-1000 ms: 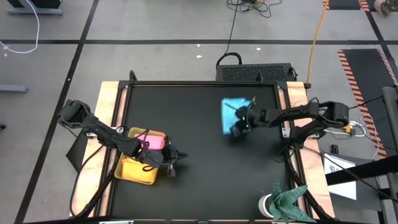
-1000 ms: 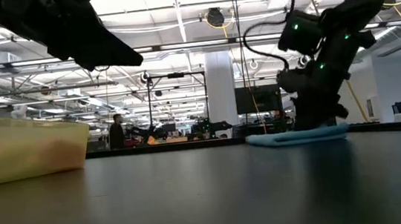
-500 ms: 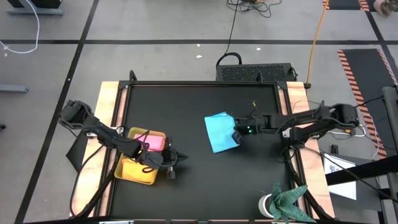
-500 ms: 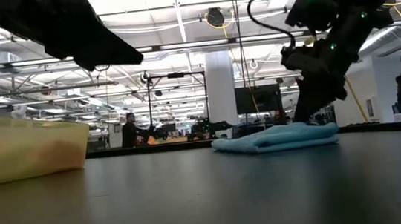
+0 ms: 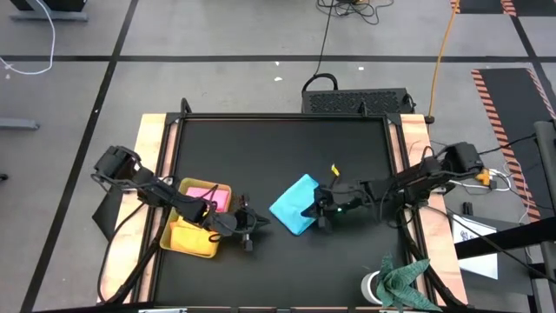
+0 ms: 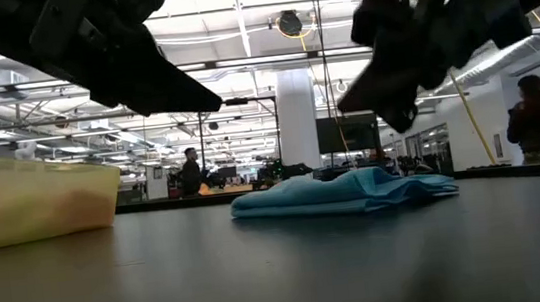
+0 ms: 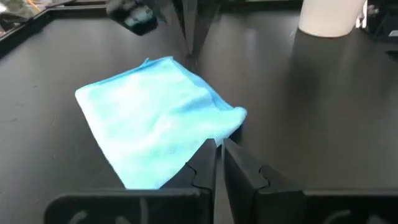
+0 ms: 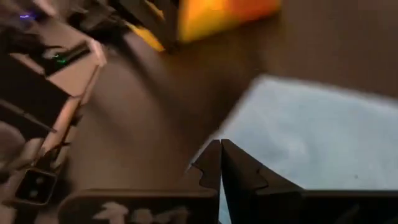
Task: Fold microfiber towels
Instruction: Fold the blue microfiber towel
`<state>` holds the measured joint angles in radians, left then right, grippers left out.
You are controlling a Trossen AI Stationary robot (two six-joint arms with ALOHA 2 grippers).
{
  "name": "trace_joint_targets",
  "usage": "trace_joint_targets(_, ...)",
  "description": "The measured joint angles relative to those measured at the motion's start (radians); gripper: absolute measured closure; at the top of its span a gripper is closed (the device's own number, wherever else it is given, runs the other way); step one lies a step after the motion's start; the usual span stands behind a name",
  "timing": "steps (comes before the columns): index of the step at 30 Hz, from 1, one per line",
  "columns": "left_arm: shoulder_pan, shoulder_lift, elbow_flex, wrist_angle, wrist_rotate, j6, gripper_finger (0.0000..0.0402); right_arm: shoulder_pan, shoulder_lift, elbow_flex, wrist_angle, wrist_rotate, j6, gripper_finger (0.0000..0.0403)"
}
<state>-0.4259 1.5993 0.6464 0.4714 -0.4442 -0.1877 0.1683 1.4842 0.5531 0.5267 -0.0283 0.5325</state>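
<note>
The light blue towel (image 5: 294, 204) lies folded and flat on the black table near its middle; it also shows in the low view (image 6: 345, 191) and in both wrist views (image 7: 155, 118) (image 8: 311, 137). My right gripper (image 5: 320, 211) is shut just above the towel's right edge; the low view shows it clear of the cloth. My left gripper (image 5: 249, 233) is shut and empty above the table, just left of the towel, beside the tray. The pink towel (image 5: 208, 198) and the yellow towel (image 5: 189, 236) lie in the tray (image 5: 174, 187). The orange towel is out of view.
The translucent yellow tray stands at the table's near left (image 6: 34, 201). A white pot (image 5: 373, 285) with a green plant (image 5: 404, 280) stands at the near right corner. Wooden rails edge the table's left and right sides. People stand in the room beyond.
My right gripper has gone toward the table's near left, sliding the blue towel along from the far right to the middle; the towel has turned about on the table. The gripper now stands raised off it. My left gripper has shifted a little right, toward the towel.
</note>
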Motion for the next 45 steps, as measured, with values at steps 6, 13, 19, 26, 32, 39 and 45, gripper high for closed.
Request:
trace_joint_targets(6, -0.005, 0.000, 0.000, 0.019, 0.001, 0.001, 0.0366, -0.011, -0.131, 0.000, -0.213, 0.007, -0.154, 0.0355)
trace_joint_targets(13, -0.004, 0.000, 0.000, 0.022, 0.037, 0.034, 0.0366, 0.020, -0.240, -0.001, -0.663, 0.148, -0.684, 0.0271)
trace_joint_targets(19, -0.003, 0.000, 0.000, 0.059, 0.101, 0.131, 0.0366, 0.029, -0.177, -0.002, -0.713, 0.243, -0.842, 0.0280)
trace_joint_targets(26, -0.003, 0.000, 0.000, 0.144, 0.132, 0.283, 0.0323, 0.032, -0.079, -0.002, -0.619, 0.294, -0.808, 0.0378)
trace_joint_targets(32, 0.024, 0.000, 0.000, 0.252, 0.130, 0.409, 0.0250, 0.062, -0.132, 0.023, -0.495, 0.293, -0.608, 0.0391)
trace_joint_targets(39, 0.077, 0.000, 0.066, 0.271, 0.129, 0.450, 0.0205, 0.122, -0.144, 0.224, -0.496, 0.358, -0.450, 0.0400)
trace_joint_targets(45, 0.117, 0.008, 0.137, 0.286, 0.116, 0.474, 0.0201, 0.129, -0.128, 0.344, -0.503, 0.400, -0.387, 0.0402)
